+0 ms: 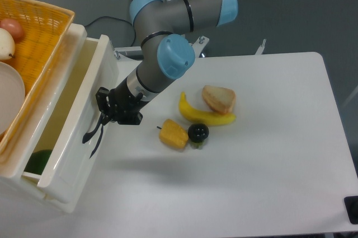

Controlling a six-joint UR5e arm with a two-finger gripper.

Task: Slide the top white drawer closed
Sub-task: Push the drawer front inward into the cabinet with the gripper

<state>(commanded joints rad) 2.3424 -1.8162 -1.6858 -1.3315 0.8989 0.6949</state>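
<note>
The top white drawer point(78, 131) stands partly open at the left, its flat front panel facing the table. A curved black handle point(91, 132) sits on that panel. My gripper point(103, 105) is pressed against the panel just above the handle, fingers together, and looks shut. A green vegetable point(35, 162) lies in the near corner of the drawer, mostly hidden by the front panel.
An orange wicker basket point(42, 22) holding food and a white plate sits on top of the cabinet. On the table right of my gripper lie a yellow pepper, a black ball point(198, 132), a banana point(204, 116) and bread point(218, 99).
</note>
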